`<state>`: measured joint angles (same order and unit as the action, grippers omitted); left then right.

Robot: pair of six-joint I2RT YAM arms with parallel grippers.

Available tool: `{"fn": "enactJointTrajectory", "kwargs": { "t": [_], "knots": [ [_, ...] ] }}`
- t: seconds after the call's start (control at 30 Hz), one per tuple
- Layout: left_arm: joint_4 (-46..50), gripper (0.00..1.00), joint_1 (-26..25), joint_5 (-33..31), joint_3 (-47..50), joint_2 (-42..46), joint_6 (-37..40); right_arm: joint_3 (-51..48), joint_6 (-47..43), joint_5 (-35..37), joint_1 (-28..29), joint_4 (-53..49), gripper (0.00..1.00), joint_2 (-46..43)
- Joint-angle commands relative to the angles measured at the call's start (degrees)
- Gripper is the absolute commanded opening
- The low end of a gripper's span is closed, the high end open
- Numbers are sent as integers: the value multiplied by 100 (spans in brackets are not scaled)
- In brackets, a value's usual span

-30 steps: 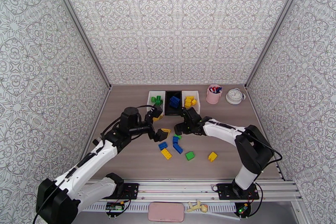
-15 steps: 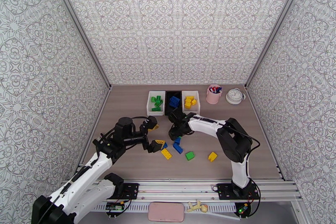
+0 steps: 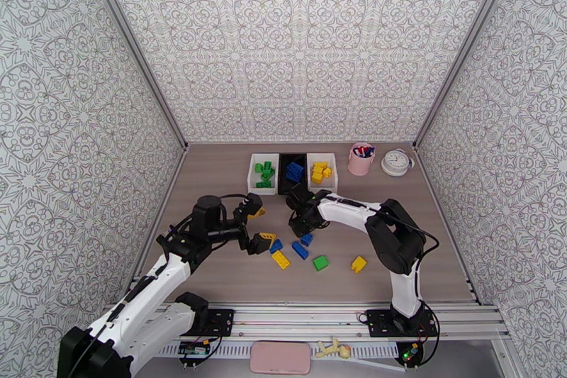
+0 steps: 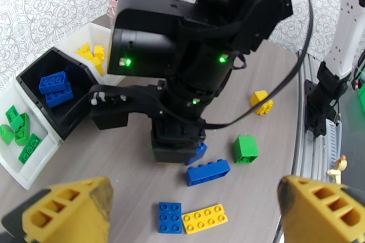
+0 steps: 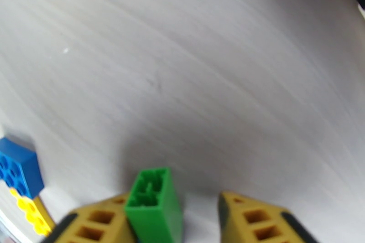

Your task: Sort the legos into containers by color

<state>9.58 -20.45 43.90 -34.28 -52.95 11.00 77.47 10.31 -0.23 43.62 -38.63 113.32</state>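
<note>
Three containers stand in a row at the back: a white bin (image 3: 252, 175) of green legos, a black bin (image 3: 293, 186) of blue ones, and a white bin (image 3: 333, 175) of yellow ones. Loose legos lie mid-table: three blue bricks (image 3: 300, 250), a yellow brick (image 3: 281, 259), a green brick (image 3: 320, 263) and a yellow brick (image 3: 358, 264). My right gripper (image 3: 298, 220) is down on the table. In its wrist view a small green lego (image 5: 153, 203) stands between the fingers of my right gripper (image 5: 191, 223), against the left one with a gap to the right one. My left gripper (image 3: 259, 226) hovers open and empty beside the pile.
A pink cup of pens (image 3: 361, 158) and a round white clock (image 3: 397, 162) stand at the back right. In the left wrist view my left gripper (image 4: 196, 205) looks over a long blue brick (image 4: 207, 172), a square blue one (image 4: 169, 216) and a flat yellow one (image 4: 204, 218).
My right gripper swung left, came down around the green lego, and its jaws narrowed. My left gripper drew back a little toward the near left, still open.
</note>
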Motion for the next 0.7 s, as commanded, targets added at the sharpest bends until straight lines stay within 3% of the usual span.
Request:
{"fn": "enactJointTrajectory", "kwargs": {
  "t": [0.0,0.3,0.53,0.67],
  "knots": [
    [-144,100,61,145,-4,-27,82,181,-47,76,-5,9,42,-4],
    [-142,100,71,125,9,-75,95,179,-99,47,-2,125,28,-176],
    [-25,100,67,-46,0,-93,165,114,38,62,-2,452,12,-407],
    [39,100,69,-120,-22,-82,229,128,68,116,-7,729,10,-576]
  ]
}}
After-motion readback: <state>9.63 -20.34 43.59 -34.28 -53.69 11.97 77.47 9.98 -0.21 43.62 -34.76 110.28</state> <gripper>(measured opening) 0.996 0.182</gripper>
